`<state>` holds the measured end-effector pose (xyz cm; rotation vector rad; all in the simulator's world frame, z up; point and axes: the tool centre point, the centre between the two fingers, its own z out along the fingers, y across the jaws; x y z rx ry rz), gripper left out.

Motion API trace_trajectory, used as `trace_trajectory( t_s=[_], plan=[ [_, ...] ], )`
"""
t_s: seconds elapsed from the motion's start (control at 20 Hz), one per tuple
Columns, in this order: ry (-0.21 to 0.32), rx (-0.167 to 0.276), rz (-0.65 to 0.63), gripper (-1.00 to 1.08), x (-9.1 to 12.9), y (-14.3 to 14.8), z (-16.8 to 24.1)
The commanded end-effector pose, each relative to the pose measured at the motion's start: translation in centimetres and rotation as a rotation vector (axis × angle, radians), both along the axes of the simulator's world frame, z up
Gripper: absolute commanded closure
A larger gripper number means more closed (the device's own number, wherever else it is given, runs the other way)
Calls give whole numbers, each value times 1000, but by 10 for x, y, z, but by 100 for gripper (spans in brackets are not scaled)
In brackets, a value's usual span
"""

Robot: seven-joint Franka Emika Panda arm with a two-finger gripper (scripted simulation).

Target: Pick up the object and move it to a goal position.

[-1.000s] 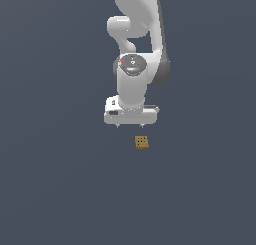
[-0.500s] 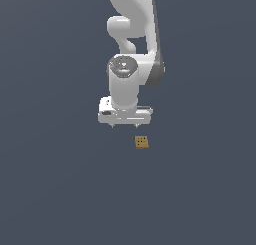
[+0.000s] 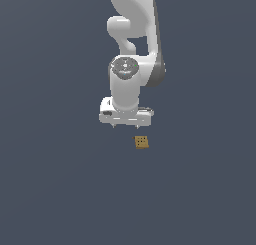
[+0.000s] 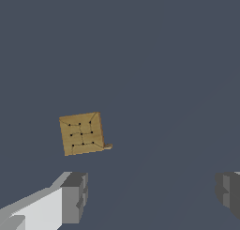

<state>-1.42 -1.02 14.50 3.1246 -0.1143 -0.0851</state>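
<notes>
Tool (image 3: 126, 123): white, hanging below the arm (image 3: 132, 49), pointing down at the counter (image 3: 55, 179). In the wrist view 2 grey fingertips (image 4: 75, 196) stand well apart with bare counter between them, so the tool (image 4: 152, 194) is spread wide and grips nothing. In the exterior view the fingers show only as short stubs under the white crossbar; their tips are too small to judge there.

Block (image 3: 141, 141): tan-yellow, squarish, much smaller than the tool. It lies on the counter, near the tool at about 5 o'clock from it in the exterior view, apart from it with no contact. In the wrist view the block (image 4: 82, 133) lies clear of both fingertips, nearer the lighter one with the white link behind it, and outside the gap between them. Its upper face carries a grid of small dark dots joined by thin lines. It sits slightly turned against the picture edges. A small tan sliver sticks out at 1 lower corner.

Arm: white with a dark grey band at the wrist joint, coming down from 12 o'clock in the exterior view.

Counter: plain dark blue-grey.
</notes>
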Motion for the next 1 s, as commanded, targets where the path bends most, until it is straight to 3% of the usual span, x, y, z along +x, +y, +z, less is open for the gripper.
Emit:
trace_trajectory(
  t_s=[0.0, 0.95],
  plan=[
    [-1, 0, -33, -92, 0, 2, -2],
    [-15, -6, -485, -92, 4, 28, -30]
  ],
)
